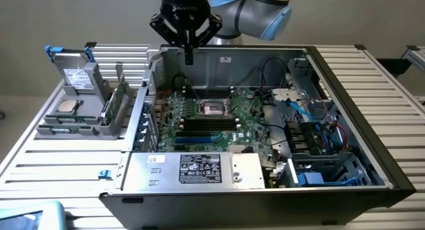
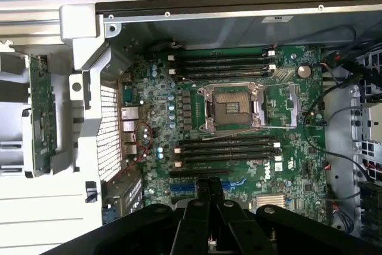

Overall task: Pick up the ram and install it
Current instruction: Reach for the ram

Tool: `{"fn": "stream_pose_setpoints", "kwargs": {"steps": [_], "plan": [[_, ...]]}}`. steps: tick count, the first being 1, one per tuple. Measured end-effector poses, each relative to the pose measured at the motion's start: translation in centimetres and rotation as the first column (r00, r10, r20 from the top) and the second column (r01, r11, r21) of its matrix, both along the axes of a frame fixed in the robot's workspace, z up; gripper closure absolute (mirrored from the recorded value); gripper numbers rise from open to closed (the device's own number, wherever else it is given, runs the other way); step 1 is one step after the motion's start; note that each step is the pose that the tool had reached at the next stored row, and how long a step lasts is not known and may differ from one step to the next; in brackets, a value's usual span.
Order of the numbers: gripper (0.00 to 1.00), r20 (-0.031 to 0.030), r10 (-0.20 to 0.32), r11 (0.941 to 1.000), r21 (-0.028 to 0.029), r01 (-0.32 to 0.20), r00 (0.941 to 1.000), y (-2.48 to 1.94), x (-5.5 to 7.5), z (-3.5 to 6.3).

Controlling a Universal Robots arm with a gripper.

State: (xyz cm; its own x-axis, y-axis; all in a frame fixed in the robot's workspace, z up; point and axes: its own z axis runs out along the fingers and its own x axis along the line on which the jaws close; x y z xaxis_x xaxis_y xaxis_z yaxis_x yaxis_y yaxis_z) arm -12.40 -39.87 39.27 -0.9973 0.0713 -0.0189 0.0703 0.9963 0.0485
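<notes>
In the exterior view the claw (image 1: pixel 189 61) hangs above the back wall of the open computer case (image 1: pixel 252 200), its fingers pressed together and pinching nothing. The ram (image 1: pixel 114 104) stands on edge in a grey holder (image 1: pixel 73 131) near the exterior view's left edge of the bench (image 1: pixel 59 165), well apart from the claw. We count at least two ram sticks, one holder and one case.

In the wrist view the claw (image 2: pixel 210 188) is again closed and empty over the motherboard. The ram (image 2: pixel 43 117) sits outside the case in its holder. We count one processor socket (image 2: pixel 233 107) and two banks of black slots (image 2: pixel 221 67) (image 2: pixel 227 150), one on each side of it.

We judge the risks as these: closed fingers would strike the ram's top edge rather than straddle it; the holder's close walls leave little room; an off-centre pinch could tilt the thin board, so that it jams in a slot.
</notes>
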Motion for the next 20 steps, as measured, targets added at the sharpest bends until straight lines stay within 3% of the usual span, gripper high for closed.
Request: {"fn": "stream_pose_setpoints", "kwargs": {"steps": [4,20], "plan": [[0.89,0.0000,0.000,1.0000,0.0001,0.000,1.0000,0.06,-1.2,-0.01],[0.89,0.0002,0.000,1.0000,0.0002,0.000,1.0000,0.34,-8.5,-0.06]]}}
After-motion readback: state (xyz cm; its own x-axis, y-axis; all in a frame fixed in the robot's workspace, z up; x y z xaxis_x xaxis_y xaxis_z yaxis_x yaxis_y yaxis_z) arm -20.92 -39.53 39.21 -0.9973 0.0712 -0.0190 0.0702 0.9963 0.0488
